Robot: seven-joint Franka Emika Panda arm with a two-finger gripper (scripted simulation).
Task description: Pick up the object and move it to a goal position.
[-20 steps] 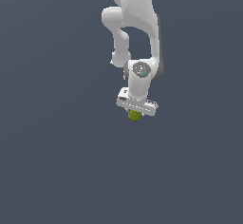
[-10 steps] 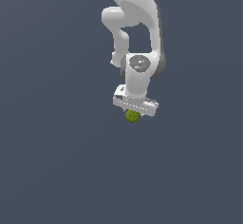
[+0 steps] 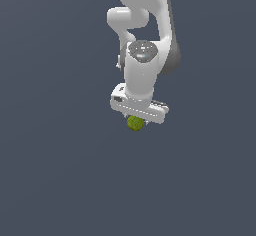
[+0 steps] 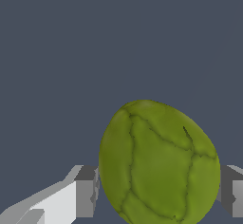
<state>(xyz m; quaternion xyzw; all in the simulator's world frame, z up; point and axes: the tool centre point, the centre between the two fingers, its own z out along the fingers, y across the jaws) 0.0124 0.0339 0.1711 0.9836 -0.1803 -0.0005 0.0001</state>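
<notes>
Exterior view, left to right: the left half was plain dark grey-blue ground [image 3: 55,130], flat and featureless out to the frame edge; the white arm [image 3: 145,40] came down from the top edge just right of centre, its upper links cut off by the frame; the gripper [image 3: 136,120] hung under the white hand, pointed down; the yellow-green ball [image 3: 135,123] sat directly beneath the hand, nearly all of it showing; to the exterior view's right the same grey ground ran on to the edge, with as much open ground below the ball.

Wrist view: one finger [image 4: 85,192] sat just beside the ball [image 4: 159,163] on one side and the other finger on the opposite side, both apparently touching it; jaws closed on the ball; ball surface mottled with dark crack-like lines; its lower edge and both fingers were cut off by the frame.

Fingertips just showing below the hand in the exterior view; no shadow or contact line, so ball height over the ground couldn't be read.
</notes>
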